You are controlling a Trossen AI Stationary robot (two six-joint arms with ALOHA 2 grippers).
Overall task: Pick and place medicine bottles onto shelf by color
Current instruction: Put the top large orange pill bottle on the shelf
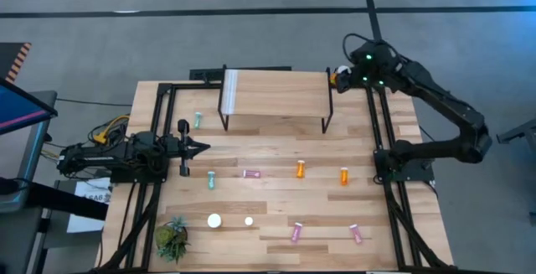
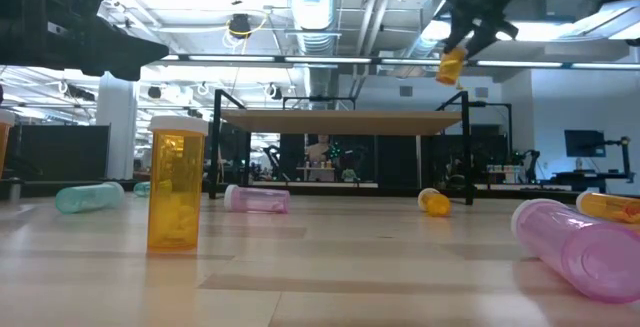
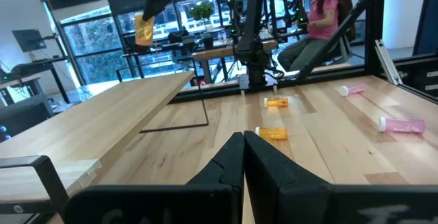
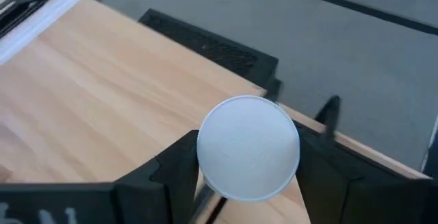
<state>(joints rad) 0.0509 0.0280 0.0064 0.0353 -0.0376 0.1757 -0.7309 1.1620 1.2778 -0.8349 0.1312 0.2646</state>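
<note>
The right tool [image 1: 342, 76] is clamped on an orange bottle [image 2: 451, 66], holding it in the air above the right end of the shelf [image 1: 276, 92], white cap [image 4: 248, 147] toward the wrist. The left tool [image 1: 203, 147] is clenched with nothing in it, low over the bench [image 1: 276, 215] at its left side. 2 orange [image 1: 301, 169], 3 pink [image 1: 251, 173] and 2 teal bottles [image 1: 198, 120] lie scattered on the bench.

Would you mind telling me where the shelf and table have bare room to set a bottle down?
The shelf top is bare from its whitish strip to the far end, where the right gripper holds an orange bottle above it. On the table, the patch under the shelf is free. The row of bottles from teal to orange is crowded.
</note>
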